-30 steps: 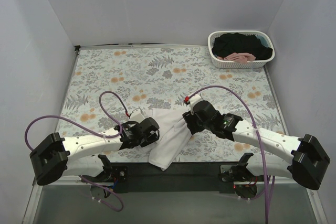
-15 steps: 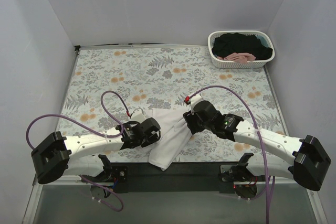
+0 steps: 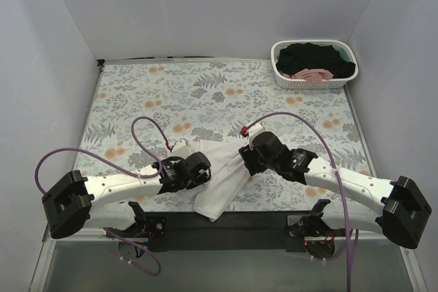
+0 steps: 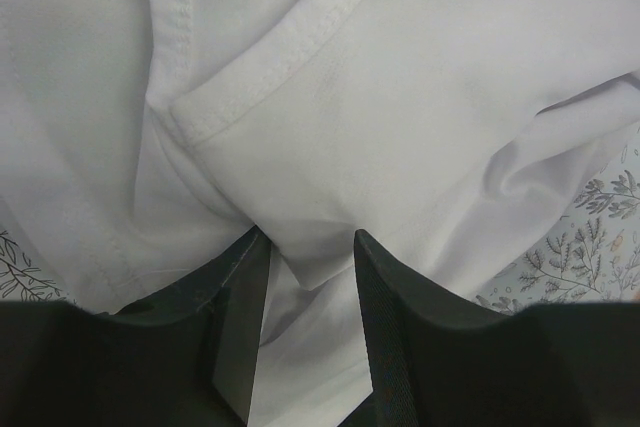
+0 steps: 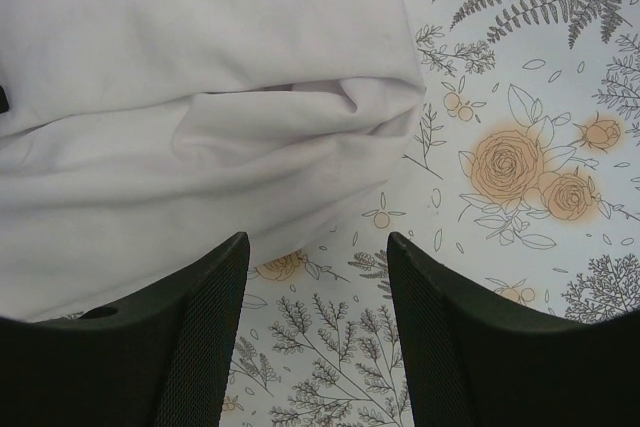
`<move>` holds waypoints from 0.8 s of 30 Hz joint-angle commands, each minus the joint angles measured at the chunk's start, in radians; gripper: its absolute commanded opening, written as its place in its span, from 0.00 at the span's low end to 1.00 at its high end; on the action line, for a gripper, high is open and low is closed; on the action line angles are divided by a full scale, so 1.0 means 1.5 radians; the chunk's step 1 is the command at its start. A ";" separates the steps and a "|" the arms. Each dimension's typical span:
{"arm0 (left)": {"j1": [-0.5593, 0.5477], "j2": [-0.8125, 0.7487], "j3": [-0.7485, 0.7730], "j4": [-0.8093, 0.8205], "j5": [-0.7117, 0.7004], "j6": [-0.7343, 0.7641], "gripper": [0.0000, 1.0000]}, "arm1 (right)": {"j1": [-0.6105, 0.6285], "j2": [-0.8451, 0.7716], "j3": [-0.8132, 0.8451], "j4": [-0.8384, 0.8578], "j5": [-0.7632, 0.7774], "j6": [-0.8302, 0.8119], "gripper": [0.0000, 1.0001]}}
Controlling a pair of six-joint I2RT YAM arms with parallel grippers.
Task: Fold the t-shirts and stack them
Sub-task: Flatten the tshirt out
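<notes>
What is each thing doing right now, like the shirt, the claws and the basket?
White shirt: crumpled, partly folded on the tablecloth.
Left gripper: part open over the white shirt.
Right gripper: open, beside the shirt's edge.
Basket: upright, holding black and pink clothes.

place: robot test cell, lab-like | walls: plain pale panels (image 3: 205,5) closing three sides | table: floral tablecloth (image 3: 171,94) | rig: two arms bolted to a black base plate (image 3: 226,227), purple cables (image 3: 137,138) | prop: white laundry basket (image 3: 315,65) in far right corner
</notes>
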 commanded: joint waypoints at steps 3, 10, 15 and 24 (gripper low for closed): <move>-0.003 -0.002 0.033 0.005 -0.046 -0.282 0.39 | -0.003 -0.018 -0.004 0.000 0.007 -0.002 0.64; -0.003 -0.002 0.070 -0.019 -0.083 -0.235 0.45 | -0.003 -0.015 -0.002 0.000 0.001 -0.002 0.64; -0.003 0.004 0.045 -0.009 -0.077 -0.244 0.46 | -0.004 -0.010 -0.002 0.000 -0.007 -0.001 0.64; -0.003 0.045 0.039 0.025 -0.057 -0.244 0.38 | -0.004 -0.011 -0.008 0.000 -0.008 0.003 0.64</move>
